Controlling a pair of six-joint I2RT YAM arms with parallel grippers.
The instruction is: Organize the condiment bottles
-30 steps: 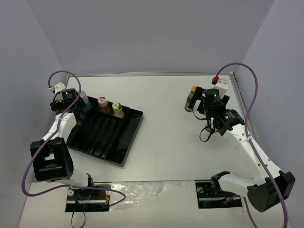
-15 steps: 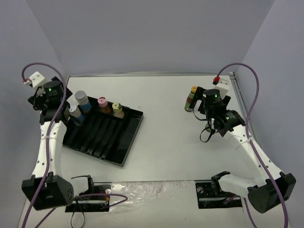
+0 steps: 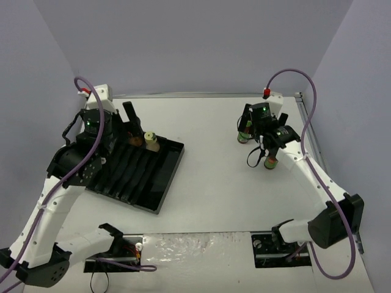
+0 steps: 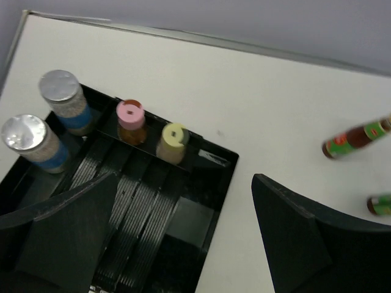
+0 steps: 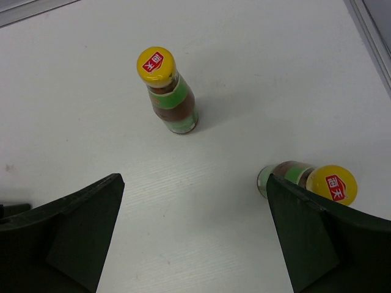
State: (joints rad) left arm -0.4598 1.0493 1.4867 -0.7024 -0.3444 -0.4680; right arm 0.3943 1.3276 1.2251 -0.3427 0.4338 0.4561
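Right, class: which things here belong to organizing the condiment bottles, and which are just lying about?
Belong to the job: silver-lidded blue-labelled bottles; pink-capped bottle; pale-yellow-capped bottle; dark yellow-capped bottles with red-green labels; black ridged plastic tray.
Just lying about: white tabletop.

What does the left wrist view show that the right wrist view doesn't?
Only the left wrist: the tray holding four upright bottles, namely two silver-lidded bottles, a pink-capped bottle and a pale-yellow-capped bottle. Only the right wrist: a close look from above at the red marks on the yellow caps of the two dark bottles. Both: those two dark bottles, apart from each other on the white table, outside the tray.
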